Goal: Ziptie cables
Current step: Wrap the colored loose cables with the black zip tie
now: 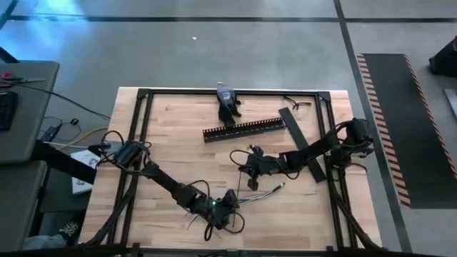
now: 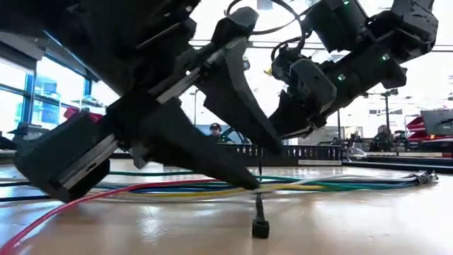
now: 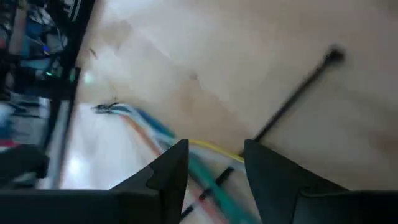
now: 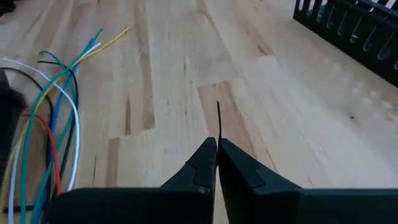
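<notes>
The cables (image 1: pixel 265 191) lie in a loose coloured bundle on the wooden table, near its front middle. My left gripper (image 1: pixel 230 202) hangs open low over them, a finger on either side of the bundle (image 3: pixel 149 127); whether it touches them I cannot tell. My right gripper (image 1: pixel 250 171) is just beyond the cables and is shut on a thin black zip tie (image 2: pixel 259 205). The tie runs under the cables (image 2: pixel 318 185), with its head (image 2: pixel 260 228) resting on the table in front of them. My right gripper pinches the zip tie between its two shut fingertips, and a short thin length of it (image 4: pixel 218 121) sticks out past them. The fingers slant down from the table's right. The tie runs down from them and under the cables, with its head (image 2: pixel 260 228) on the tabletop.
A black comb-edged duct (image 1: pixel 246 130) lies across the far middle, with a flat black lid strip (image 1: pixel 303 146) slanting beside it on the right. A small dark object (image 1: pixel 227 100) sits at the far edge. Black frame rails (image 1: pixel 143 114) run round the table.
</notes>
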Controlling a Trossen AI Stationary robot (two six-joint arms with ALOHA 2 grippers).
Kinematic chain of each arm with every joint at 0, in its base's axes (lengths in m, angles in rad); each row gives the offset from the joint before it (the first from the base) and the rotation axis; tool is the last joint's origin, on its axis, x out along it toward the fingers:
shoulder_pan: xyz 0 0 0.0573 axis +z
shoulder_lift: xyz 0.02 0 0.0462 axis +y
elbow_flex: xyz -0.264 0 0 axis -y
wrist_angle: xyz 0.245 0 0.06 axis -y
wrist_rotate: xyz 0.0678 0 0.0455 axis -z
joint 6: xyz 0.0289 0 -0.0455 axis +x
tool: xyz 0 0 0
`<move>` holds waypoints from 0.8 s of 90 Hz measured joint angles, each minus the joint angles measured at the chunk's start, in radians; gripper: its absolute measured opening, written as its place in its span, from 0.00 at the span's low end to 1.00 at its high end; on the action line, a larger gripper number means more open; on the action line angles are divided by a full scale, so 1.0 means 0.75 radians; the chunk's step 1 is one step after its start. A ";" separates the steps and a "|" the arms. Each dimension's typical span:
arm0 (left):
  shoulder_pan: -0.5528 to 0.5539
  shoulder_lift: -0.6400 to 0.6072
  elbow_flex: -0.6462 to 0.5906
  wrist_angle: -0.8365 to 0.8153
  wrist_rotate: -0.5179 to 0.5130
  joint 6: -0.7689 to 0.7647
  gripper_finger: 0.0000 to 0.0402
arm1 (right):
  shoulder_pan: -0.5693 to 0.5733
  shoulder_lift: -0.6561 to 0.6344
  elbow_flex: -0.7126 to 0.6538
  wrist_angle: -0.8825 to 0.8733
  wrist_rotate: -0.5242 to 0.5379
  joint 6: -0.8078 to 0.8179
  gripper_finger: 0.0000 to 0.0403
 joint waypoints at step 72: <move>0.026 0.042 0.097 -0.097 0.375 0.242 0.35 | 0.072 0.000 0.000 0.008 0.066 -0.009 0.00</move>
